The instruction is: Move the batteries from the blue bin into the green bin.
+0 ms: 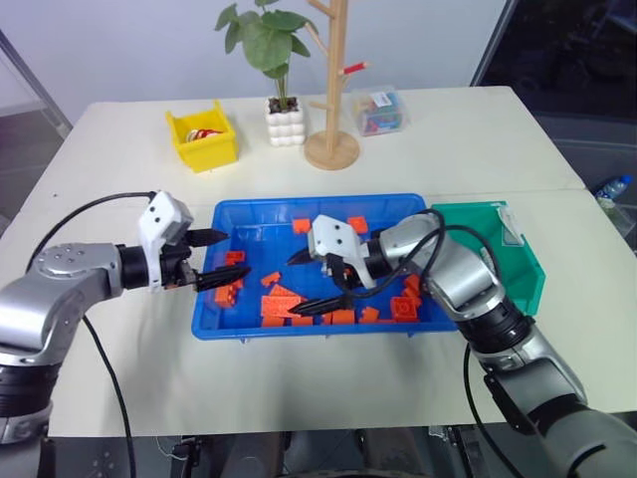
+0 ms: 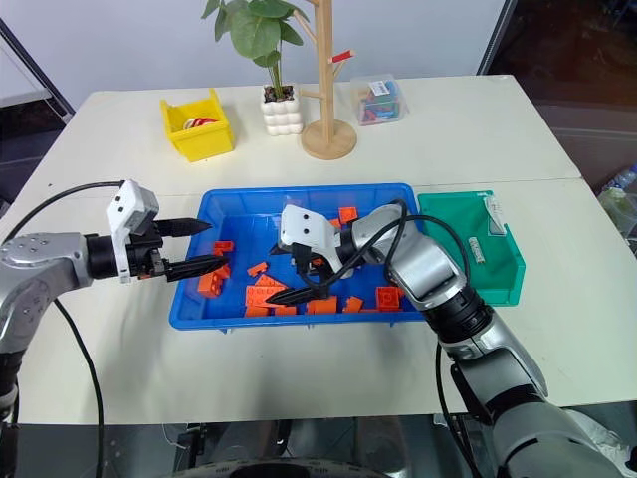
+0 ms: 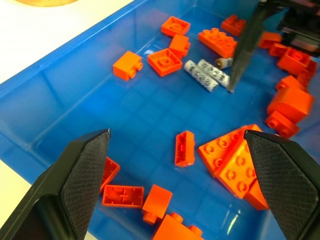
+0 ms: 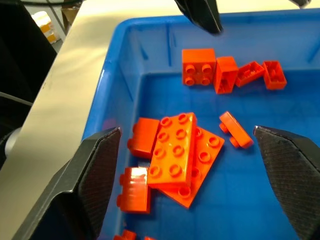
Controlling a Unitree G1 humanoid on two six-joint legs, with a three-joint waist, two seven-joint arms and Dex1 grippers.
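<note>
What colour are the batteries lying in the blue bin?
Silver-grey with dark markings: the small cylindrical batteries show best in the left wrist view.

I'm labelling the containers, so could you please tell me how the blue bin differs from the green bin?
The blue bin is wide and shallow, while the green bin is much narrower with taller, sloped walls. The blue bin holds many orange bricks and three batteries; the green bin has no bricks in it. Both open hands reach over the blue bin, none over the green bin. Both are rimmed plastic bins, side by side on the white table.

white table [image 1: 129, 368]; on it: blue bin [image 1: 309, 328], green bin [image 1: 532, 269], yellow bin [image 1: 204, 149]
</note>
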